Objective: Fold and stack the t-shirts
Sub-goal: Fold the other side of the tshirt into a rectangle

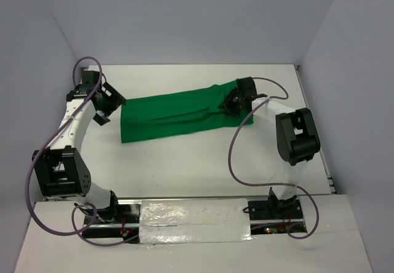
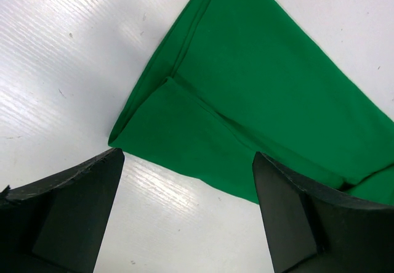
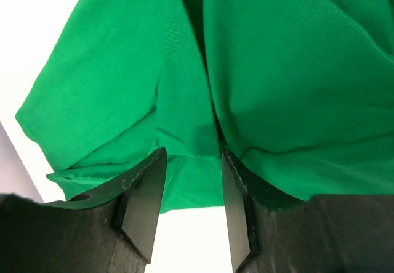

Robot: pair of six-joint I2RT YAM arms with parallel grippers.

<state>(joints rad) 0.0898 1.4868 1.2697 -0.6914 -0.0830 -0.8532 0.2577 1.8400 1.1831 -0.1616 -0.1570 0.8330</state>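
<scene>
On the white table (image 1: 184, 171), a bright green fabric t-shirt (image 1: 172, 116) is lying; left jaws gaping wide, right jaws slightly parted.

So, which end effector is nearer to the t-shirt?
Right. The right end effector is over the t-shirt; the left end effector is just off its left edge.

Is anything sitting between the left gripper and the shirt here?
Nothing visible. The left gripper hangs open at the folded end of the shirt, and only a strip of table lies between its fingers and the cloth.
</scene>
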